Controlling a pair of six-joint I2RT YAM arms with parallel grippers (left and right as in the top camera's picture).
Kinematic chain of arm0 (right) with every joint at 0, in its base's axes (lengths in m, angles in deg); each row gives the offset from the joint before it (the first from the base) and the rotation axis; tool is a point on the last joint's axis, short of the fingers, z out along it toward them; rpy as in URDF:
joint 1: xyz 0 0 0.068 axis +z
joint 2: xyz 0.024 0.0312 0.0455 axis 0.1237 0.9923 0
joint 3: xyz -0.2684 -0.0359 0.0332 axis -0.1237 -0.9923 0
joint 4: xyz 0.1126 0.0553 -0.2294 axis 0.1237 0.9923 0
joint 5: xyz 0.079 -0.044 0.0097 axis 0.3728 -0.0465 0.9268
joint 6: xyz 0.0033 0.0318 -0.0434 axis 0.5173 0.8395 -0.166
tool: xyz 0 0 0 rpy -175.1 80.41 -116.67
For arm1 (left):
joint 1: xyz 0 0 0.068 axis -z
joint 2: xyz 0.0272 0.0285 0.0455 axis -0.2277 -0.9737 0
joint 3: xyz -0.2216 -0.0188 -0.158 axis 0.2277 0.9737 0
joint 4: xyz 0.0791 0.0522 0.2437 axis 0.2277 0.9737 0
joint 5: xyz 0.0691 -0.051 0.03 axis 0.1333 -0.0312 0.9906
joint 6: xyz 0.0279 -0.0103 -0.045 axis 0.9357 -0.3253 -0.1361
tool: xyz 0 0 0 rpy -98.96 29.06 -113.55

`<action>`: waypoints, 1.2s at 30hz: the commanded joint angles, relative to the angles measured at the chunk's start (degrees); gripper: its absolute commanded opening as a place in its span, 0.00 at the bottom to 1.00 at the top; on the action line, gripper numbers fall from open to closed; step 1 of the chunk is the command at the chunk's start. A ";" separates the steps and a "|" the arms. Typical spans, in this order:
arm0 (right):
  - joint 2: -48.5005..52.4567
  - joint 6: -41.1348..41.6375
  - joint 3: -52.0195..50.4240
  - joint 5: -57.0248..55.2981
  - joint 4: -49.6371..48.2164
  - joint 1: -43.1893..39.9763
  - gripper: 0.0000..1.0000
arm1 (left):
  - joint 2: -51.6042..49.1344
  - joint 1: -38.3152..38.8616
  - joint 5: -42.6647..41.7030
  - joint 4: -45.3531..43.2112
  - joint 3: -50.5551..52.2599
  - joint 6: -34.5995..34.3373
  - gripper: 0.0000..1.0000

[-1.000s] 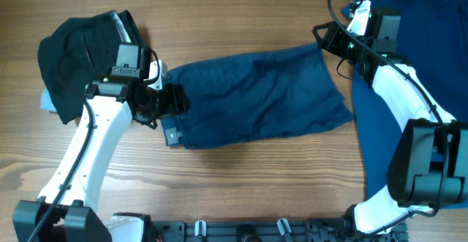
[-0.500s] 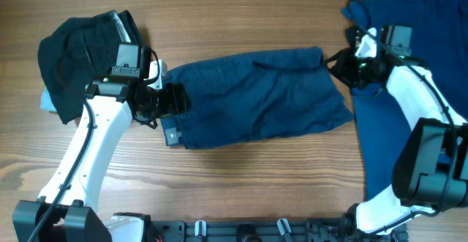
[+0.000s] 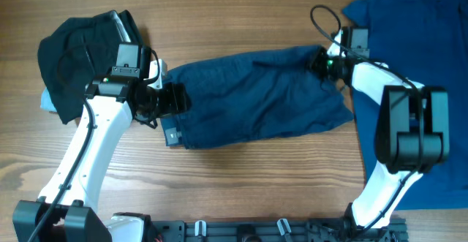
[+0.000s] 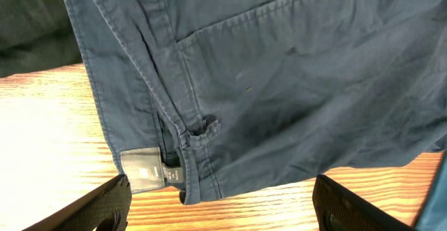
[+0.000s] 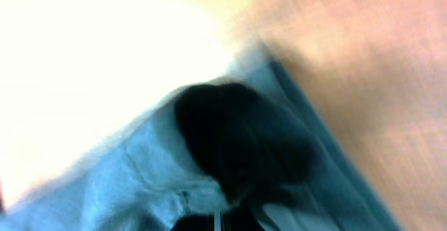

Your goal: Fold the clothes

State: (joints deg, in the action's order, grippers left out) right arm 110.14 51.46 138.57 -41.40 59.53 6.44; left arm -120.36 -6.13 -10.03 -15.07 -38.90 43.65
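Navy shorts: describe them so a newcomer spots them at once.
On the wooden table, look centre, between the arms. The navy shorts lie spread there, darker than the blue cloth at right, unlike the bunched black garment at left.

Bare wooden table (image 3: 241, 12) lies open across the top middle and along the front middle, on either side of the folded navy trousers (image 3: 256, 99) that fill the centre. A heap of black clothing (image 3: 73, 59) blocks the far left and a spread blue garment (image 3: 431, 44) covers the right side. The left gripper (image 3: 174, 100) crowds the trousers' left end, the right gripper (image 3: 322, 61) their upper right corner, a black cable loop (image 3: 322, 19) arching just beyond it
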 commanded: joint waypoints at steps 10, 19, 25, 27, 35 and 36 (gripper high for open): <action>-3.69 2.75 0.57 11.82 -17.49 -1.64 0.06 | 0.76 0.26 -0.48 0.00 -0.57 0.76 0.84; -25.44 -10.12 0.57 6.01 25.70 -7.96 0.43 | 0.76 0.26 -0.48 0.02 -0.57 0.76 0.88; -25.57 -9.57 -2.89 -8.63 44.74 -8.04 0.45 | 0.76 0.26 -0.48 -0.02 -0.57 0.76 0.88; -24.11 -9.01 -5.73 -8.66 43.01 -8.04 0.45 | 0.76 0.26 -0.48 0.00 -0.57 0.76 0.88; -17.75 -7.74 -11.74 -4.26 31.47 -8.02 0.55 | 0.76 0.26 -0.50 0.04 -0.57 0.76 0.89; -17.42 -7.72 -11.74 -3.63 30.56 -8.02 0.54 | 0.76 0.26 -0.50 0.00 -0.57 0.76 0.90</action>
State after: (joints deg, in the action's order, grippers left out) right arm 91.15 43.64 126.81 -47.57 92.97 -1.67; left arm -120.36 -6.13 -10.03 -15.10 -38.90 43.67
